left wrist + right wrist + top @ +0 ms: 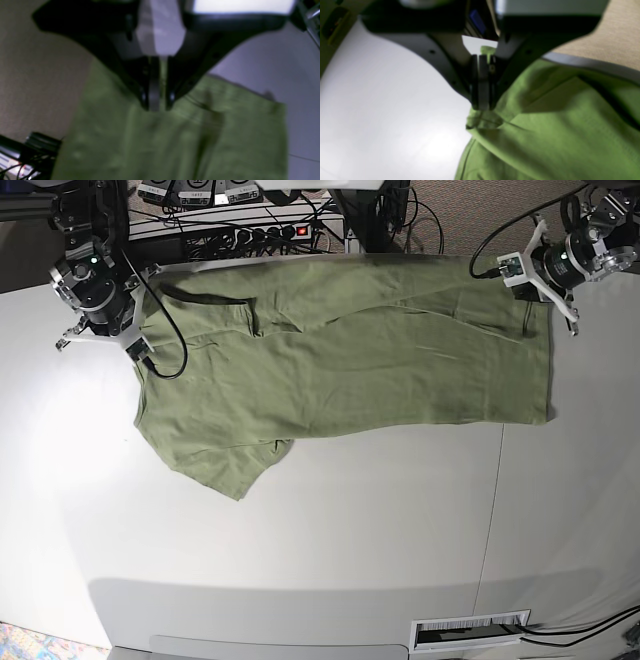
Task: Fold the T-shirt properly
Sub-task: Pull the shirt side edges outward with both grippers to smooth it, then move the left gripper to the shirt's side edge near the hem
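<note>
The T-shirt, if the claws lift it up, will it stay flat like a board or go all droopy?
Probably droopy. The T-shirt lies wrinkled with a sleeve folded over, so it looks soft. It bunches under the right claw. It would likely sag between that and the left claw, and seems light, being thin cloth.

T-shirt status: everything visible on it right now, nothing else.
The T-shirt is plain olive-green, no print, soft wrinkly cloth. It lies spread sideways at the far side of the white table, its far edge folded over toward the middle, one short sleeve sticking out toward the near side. The left gripper is shut and empty above one far corner, the right gripper shut and empty above the bunched edge at the opposite end. Neither gripper touches it.
</note>
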Available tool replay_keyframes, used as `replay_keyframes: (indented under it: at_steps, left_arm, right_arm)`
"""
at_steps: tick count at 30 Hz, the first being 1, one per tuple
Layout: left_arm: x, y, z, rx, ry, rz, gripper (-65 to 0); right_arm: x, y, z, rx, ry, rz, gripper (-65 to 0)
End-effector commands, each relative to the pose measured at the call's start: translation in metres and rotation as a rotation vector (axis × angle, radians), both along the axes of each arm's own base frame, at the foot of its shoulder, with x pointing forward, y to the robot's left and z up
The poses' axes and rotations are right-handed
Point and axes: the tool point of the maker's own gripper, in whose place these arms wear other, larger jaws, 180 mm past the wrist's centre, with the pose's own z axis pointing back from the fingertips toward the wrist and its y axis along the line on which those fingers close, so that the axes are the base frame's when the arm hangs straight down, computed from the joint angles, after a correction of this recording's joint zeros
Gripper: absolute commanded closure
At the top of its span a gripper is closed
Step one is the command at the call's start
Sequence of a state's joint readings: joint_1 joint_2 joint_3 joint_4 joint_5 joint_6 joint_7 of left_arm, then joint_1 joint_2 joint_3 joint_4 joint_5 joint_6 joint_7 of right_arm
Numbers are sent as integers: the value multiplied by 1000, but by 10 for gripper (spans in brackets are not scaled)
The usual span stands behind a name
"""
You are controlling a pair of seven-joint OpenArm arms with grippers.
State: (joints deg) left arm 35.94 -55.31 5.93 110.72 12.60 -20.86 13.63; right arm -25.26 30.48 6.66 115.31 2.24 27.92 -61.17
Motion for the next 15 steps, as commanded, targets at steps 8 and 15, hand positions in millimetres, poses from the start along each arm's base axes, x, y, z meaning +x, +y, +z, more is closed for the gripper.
replay_keyframes:
  at_steps: [8, 15]
  left_arm:
    - [30, -12, 27, -49, -90, -2, -65]
    - [82, -9, 54, -121, -226, 58, -65]
  right_arm:
    - [9, -1, 11, -8, -45, 15, 0]
    - [21, 9, 17, 40, -106, 48, 0]
